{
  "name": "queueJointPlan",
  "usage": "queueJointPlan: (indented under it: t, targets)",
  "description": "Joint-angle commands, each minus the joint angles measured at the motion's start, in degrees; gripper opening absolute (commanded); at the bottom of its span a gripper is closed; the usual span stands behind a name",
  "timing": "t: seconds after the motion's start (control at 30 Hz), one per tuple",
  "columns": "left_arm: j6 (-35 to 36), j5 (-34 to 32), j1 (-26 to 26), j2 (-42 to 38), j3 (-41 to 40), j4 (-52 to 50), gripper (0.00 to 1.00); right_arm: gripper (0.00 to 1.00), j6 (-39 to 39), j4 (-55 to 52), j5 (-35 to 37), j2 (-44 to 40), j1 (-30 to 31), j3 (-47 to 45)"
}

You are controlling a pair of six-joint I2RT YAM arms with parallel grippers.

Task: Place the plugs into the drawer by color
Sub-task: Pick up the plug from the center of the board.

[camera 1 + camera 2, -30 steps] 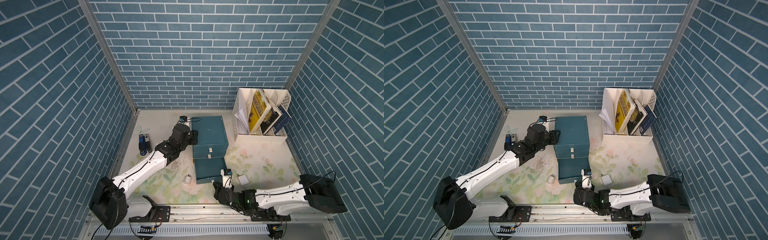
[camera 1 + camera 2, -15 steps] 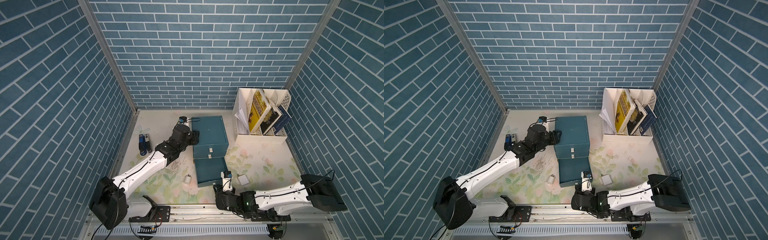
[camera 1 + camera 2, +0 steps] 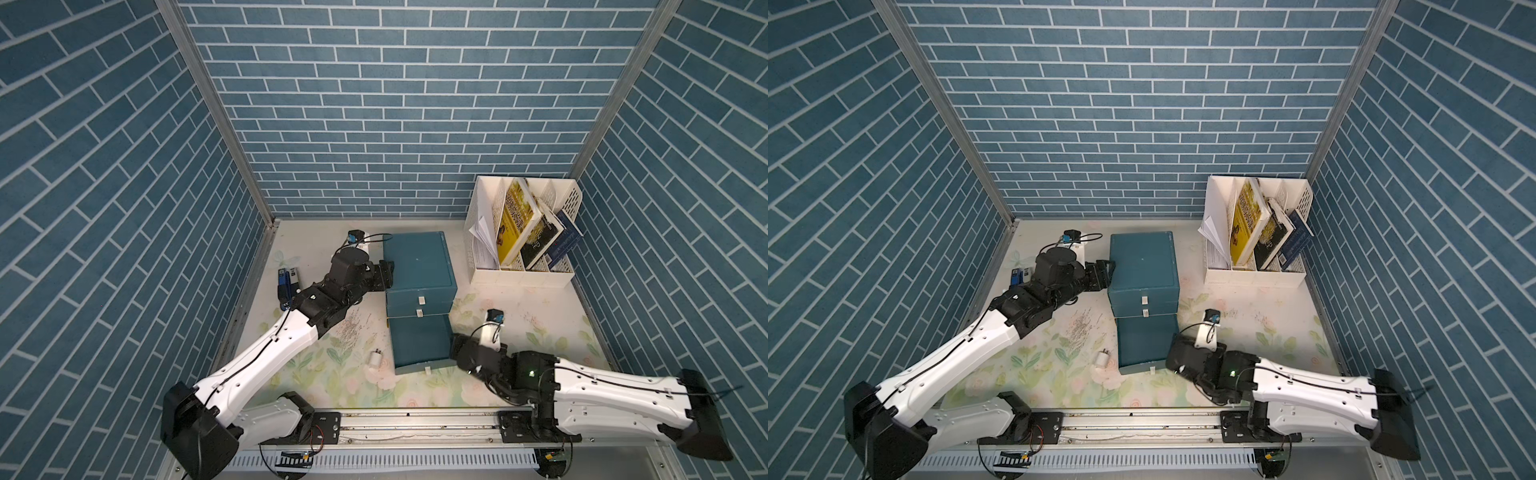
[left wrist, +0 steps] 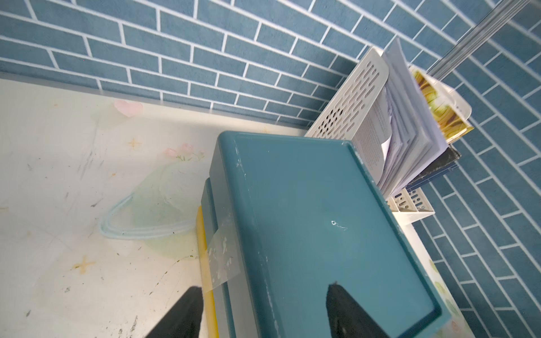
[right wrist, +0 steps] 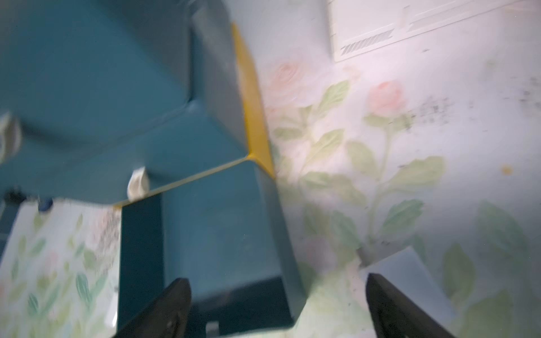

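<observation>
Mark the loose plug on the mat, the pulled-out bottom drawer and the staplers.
plug (image 3: pixel 376 358), in a top view, on its pale body.
bottom drawer (image 3: pixel 419 340), in a top view, middle of its pulled-out part.
staplers (image 3: pixel 284 287), in a top view, on the blue one's body.

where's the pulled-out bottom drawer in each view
top view: drawer below centre, in front of the cabinet
top view: drawer, same spot
left wrist: not in it
right wrist: drawer lower middle, blurred
shared landmark: cabinet, in all four
</observation>
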Motion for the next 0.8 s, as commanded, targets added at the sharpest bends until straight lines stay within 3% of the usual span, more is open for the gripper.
queueJointPlan:
  t: [0.0,0.1,0.23,0.43,0.6,0.77]
  targets:
    - [-0.1,-2.4,0.0,-3.9,0.0,-3.7,0.74,0.99,-10.9,-4.6,-10.0,-4.4,-10.2,-2.7]
    - [-0.3,-3.8,-0.1,-7.8,-1.6,-5.8,0.76,0.90,-16.6,-2.9,-17.8,-3.5,-19.2,-5.9]
    - [-1.2,-4.9,0.0,-12.7,-4.8,-9.4,0.76,0.84,-20.2,0.3,-23.4,1.6,-24.1,-9.4]
    - [-3.3,-6.5,-0.1,-18.9,-10.7,-13.1,0.80,0.84,-20.8,5.6,-27.5,3.9,-25.1,-13.2]
    - [-5.7,-4.2,0.0,-20.2,-15.5,-12.3,0.80,0.76,-21.3,7.9,-30.2,5.7,-25.0,-14.5]
    - [-7.9,-2.0,0.0,-20.5,-20.8,-10.5,0.79,0.79,-20.2,6.1,-29.8,4.8,-22.8,-14.2]
